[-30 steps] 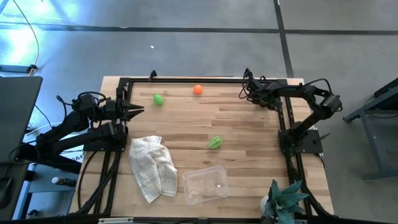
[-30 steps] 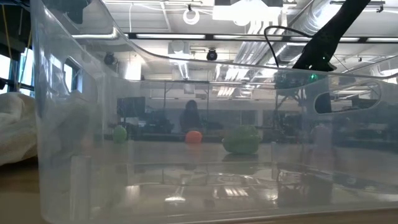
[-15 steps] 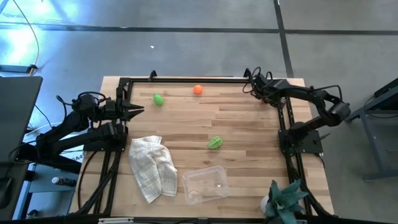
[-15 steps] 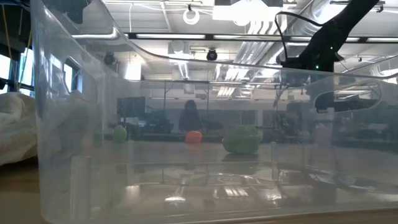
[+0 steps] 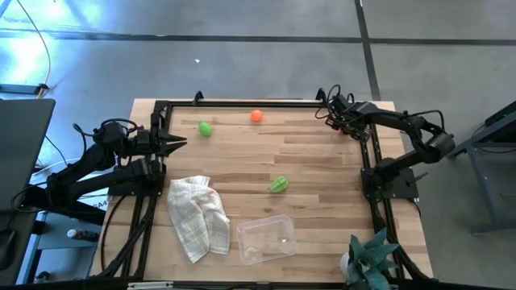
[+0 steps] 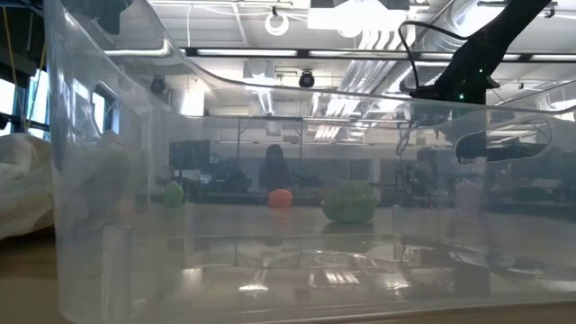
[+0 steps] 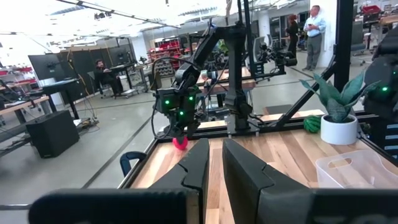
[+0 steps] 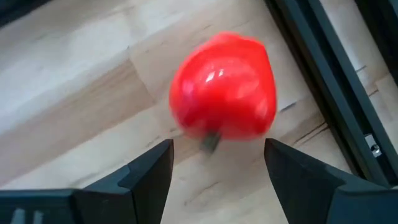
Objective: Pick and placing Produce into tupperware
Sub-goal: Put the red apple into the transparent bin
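The red produce [image 8: 224, 93] lies on the table at the far right corner, just past my right gripper [image 8: 217, 149], which is open with a finger on either side and not touching; the left wrist view shows it too [image 7: 180, 142]. The orange produce [image 5: 256, 115] and the round green one [image 5: 205, 128] rest near the far edge. The leafy light-green one [image 5: 278, 184] lies mid-table. The clear tupperware [image 5: 266, 238] stands near the near edge. My left gripper [image 5: 181, 142] waits shut at the left edge.
A white checked cloth [image 5: 197, 213] lies crumpled left of the tupperware. A teal spiky plant [image 5: 369, 256] in a white pot stands at the near right corner. Black frame rails [image 5: 367, 153] run along the table's sides. Bare wood lies between the produce and the container.
My right arm's elbow has swung out toward the table's right edge, and its gripper has risen slightly at the far right corner. The left arm and the produce stay where they were.
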You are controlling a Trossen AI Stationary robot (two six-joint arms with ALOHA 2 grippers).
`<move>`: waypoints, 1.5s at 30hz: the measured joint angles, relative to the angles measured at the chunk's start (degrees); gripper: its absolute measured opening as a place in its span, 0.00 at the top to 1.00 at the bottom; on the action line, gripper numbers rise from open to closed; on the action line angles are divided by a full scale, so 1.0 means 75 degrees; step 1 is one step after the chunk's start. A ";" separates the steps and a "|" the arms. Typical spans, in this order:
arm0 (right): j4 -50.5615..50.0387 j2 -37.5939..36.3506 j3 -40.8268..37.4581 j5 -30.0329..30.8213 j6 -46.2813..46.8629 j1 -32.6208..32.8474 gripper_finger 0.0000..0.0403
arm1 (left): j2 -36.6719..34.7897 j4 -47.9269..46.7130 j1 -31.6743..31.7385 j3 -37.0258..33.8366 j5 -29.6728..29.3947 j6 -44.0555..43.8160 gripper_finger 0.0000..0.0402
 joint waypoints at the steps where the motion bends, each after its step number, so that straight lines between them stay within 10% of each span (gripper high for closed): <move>1: -0.0028 -0.0032 0.0000 0.0006 -0.0082 0.0062 0.40 | 0.0000 -0.0002 0.0000 -0.0003 0.0000 -0.0002 0.91; 22: -0.1410 -0.2520 0.0980 -0.0240 -0.1257 0.0161 0.40 | 0.0003 0.0000 -0.0003 -0.0003 0.0000 0.0000 0.91; 34: -0.4408 -0.1283 0.3925 -0.1023 -0.3325 -0.1213 0.40 | 0.0000 0.0000 -0.0003 -0.0003 0.0001 0.0000 0.91; 45: -0.4891 -0.0863 0.3468 -0.1597 -0.4180 -0.1367 0.40 | 0.0000 0.0000 0.0000 -0.0003 0.0001 -0.0002 0.91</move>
